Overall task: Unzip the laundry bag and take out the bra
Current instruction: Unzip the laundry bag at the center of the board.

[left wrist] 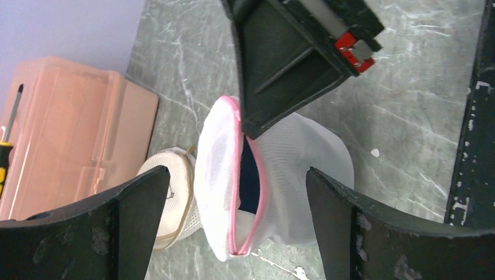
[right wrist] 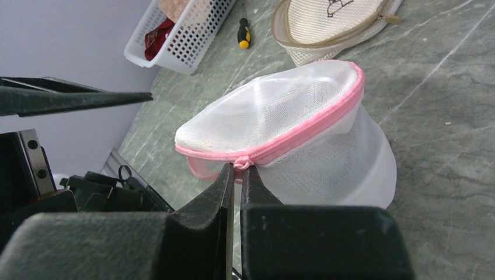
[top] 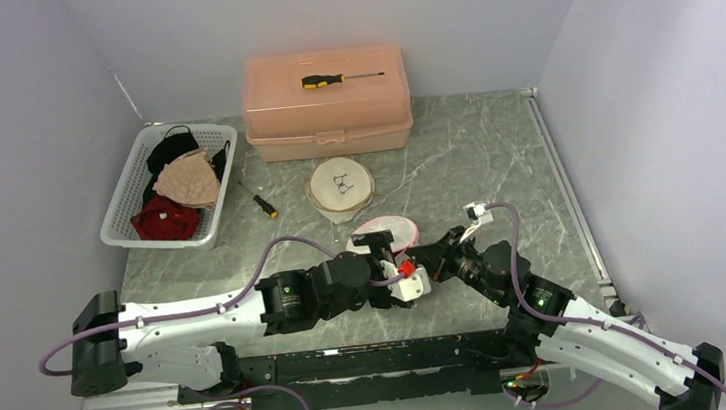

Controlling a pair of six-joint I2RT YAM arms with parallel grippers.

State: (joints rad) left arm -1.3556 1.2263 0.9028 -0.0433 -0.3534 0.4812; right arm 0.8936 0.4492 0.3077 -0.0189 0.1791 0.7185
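The white mesh laundry bag (right wrist: 303, 134) with a pink zipper sits on the table near the front, also visible in the top view (top: 387, 231) and the left wrist view (left wrist: 292, 169). My right gripper (right wrist: 238, 169) is shut on the pink zipper pull (right wrist: 243, 163). The zipper is partly open; a dark blue item (left wrist: 250, 175), probably the bra, shows in the gap. My left gripper (left wrist: 236, 192) is open, its fingers on either side of the bag and apart from it.
A second beige mesh bag (top: 340, 187) lies behind the bag. A pink toolbox (top: 326, 103) with a screwdriver (top: 339, 79) on it stands at the back. A white basket (top: 168, 186) of garments is at the back left, and a small screwdriver (top: 264, 205) lies beside it.
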